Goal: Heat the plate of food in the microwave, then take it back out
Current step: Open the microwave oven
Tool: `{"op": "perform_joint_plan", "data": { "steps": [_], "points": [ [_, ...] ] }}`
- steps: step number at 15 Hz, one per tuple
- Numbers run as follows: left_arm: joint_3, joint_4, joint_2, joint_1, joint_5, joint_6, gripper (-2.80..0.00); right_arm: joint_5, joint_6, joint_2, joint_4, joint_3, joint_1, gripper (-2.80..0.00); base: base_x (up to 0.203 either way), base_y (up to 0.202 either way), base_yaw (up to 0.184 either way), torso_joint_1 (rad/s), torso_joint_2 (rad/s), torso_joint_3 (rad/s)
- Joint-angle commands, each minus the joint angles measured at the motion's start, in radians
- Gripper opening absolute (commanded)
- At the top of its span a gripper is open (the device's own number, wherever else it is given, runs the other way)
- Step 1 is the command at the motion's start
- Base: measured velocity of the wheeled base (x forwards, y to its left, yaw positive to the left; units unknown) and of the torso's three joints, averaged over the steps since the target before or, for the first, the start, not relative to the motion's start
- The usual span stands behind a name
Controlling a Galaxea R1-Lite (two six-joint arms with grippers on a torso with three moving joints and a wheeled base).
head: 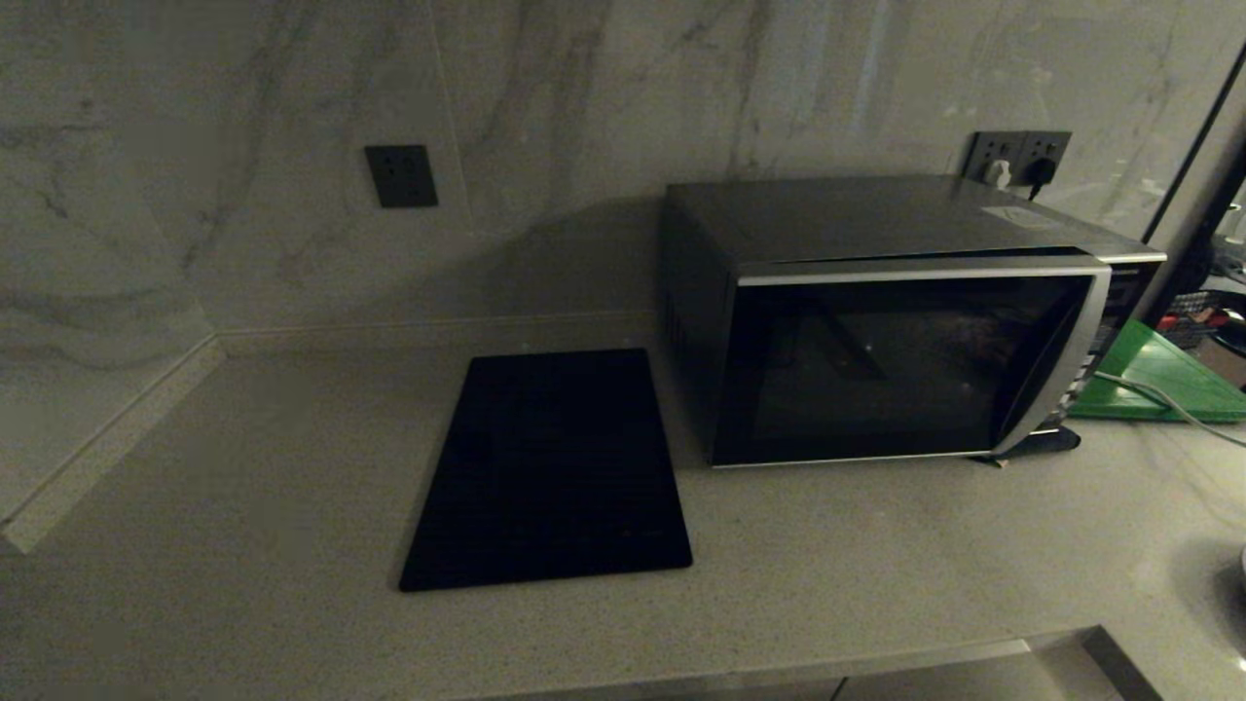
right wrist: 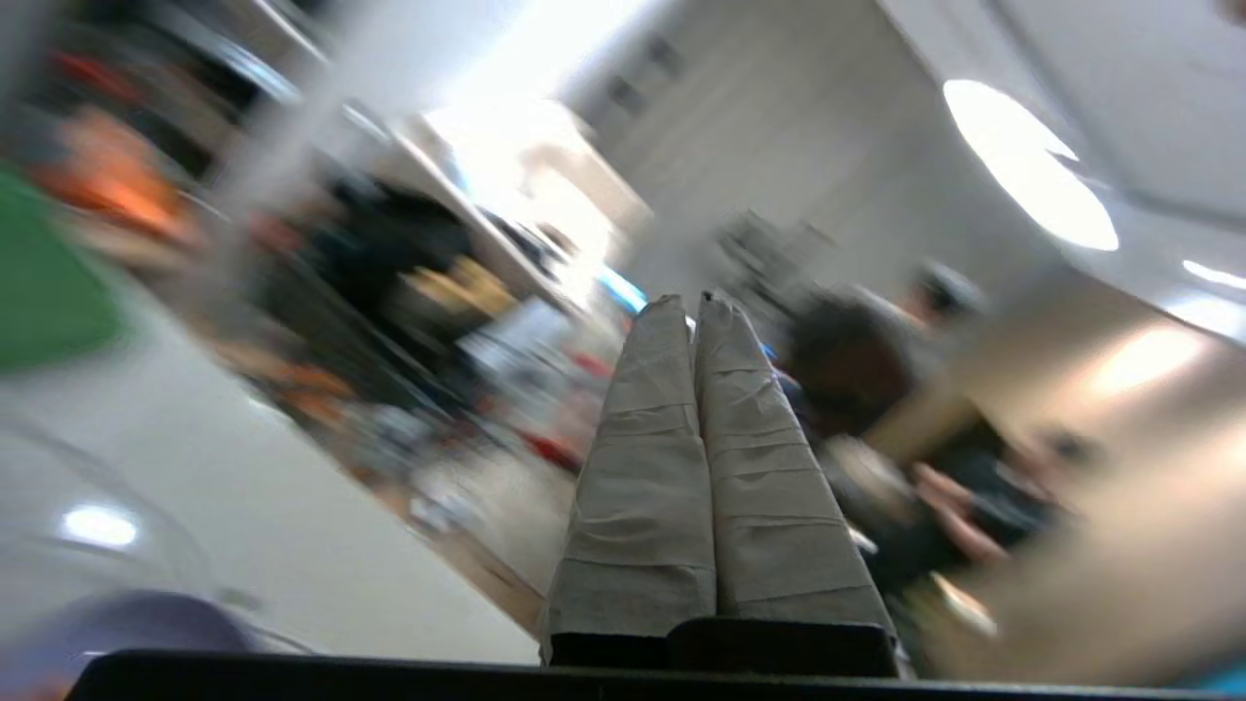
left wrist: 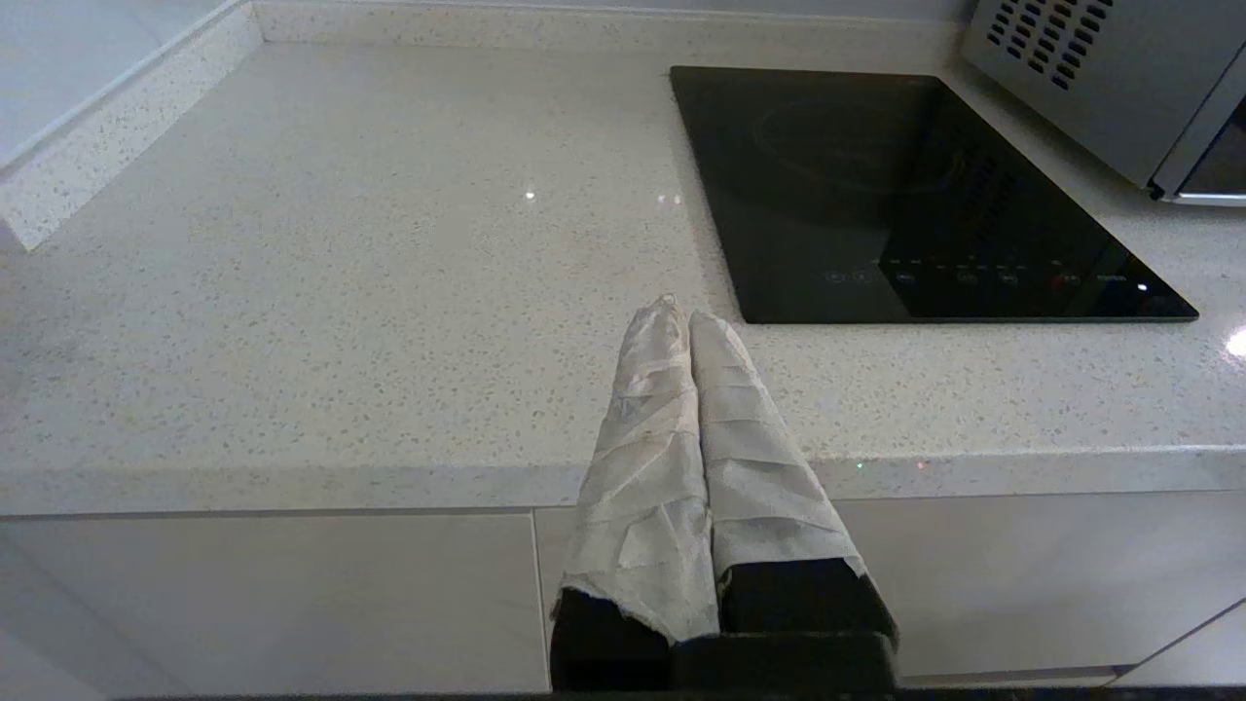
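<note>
A pale speckled stone bench (head: 876,555) runs along a grey-veined marble wall (head: 584,97), with a raised lip where it turns a corner on the left. The microwave (head: 896,321) stands toward the right against the wall, its dark glass door slightly ajar. Just beside it on the left lies a flat black cooktop (head: 550,467), apart from the oven's side. A dark socket plate (head: 400,175) sits on the wall above the cooktop, and a double socket (head: 1017,156) with plugs in it shows behind the oven. To the right of the microwave lies a green board (head: 1158,380) with a pale cable (head: 1154,394) across it.

The head view shows neither arm. The left wrist view shows the left end effector (left wrist: 678,316) hanging off the bench's front edge, above the cabinet fronts, its cloth-wrapped fingers (left wrist: 642,428) pressed together on nothing. The right wrist view is blurred; the right end effector (right wrist: 686,307) points out into the room, toward ceiling lights, pressed together and empty. A lavender shape at that view's lower corner may be the plate of food (right wrist: 146,618); I cannot tell.
</note>
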Motion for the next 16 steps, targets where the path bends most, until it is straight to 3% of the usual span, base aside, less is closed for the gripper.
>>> {"op": "perform_joint_plan", "data": {
  "steps": [1, 4, 6, 11, 13, 14, 16],
  "points": [
    [0.0, 0.0, 0.002, 0.0, 0.001, -0.001, -2.8, 0.111, 0.195, -0.031, 0.056, -0.001, 0.017, -2.8, 0.0, 0.0, 0.0, 0.0, 0.0, 0.0],
    [0.0, 0.0, 0.002, 0.0, 0.001, -0.001, -2.8, 0.316, 0.547, -0.047, 0.196, -0.001, 0.004, -2.8, 0.0, 0.0, 0.0, 0.0, 0.0, 0.0],
    [0.0, 0.0, 0.002, 0.0, 0.001, -0.001, -2.8, 0.522, 0.76, -0.059, 0.325, -0.002, -0.052, -2.8, 0.0, 0.0, 0.0, 0.0, 0.0, 0.0],
    [0.0, 0.0, 0.002, 0.0, 0.001, -0.001, -2.8, 1.095, 1.111, -0.058, 0.552, -0.002, -0.227, -2.8, 0.0, 0.0, 0.0, 0.0, 0.0, 0.0],
    [0.0, 0.0, 0.0, 0.0, 0.001, -0.001, -2.8, 1.285, 1.271, -0.03, 0.584, -0.002, -0.261, -2.8, 0.0, 0.0, 0.0, 0.0, 0.0, 0.0],
    [0.0, 0.0, 0.002, 0.0, 0.001, -0.001, -2.8, 1.365, 1.326, -0.017, 0.588, -0.001, -0.269, -2.8, 0.0, 0.0, 0.0, 0.0, 0.0, 0.0],
    [0.0, 0.0, 0.002, 0.0, 0.001, -0.001, -2.8, 1.427, 1.342, 0.004, 0.588, -0.001, -0.298, -2.8, 0.0, 0.0, 0.0, 0.0, 0.0, 0.0]
  ]
}}
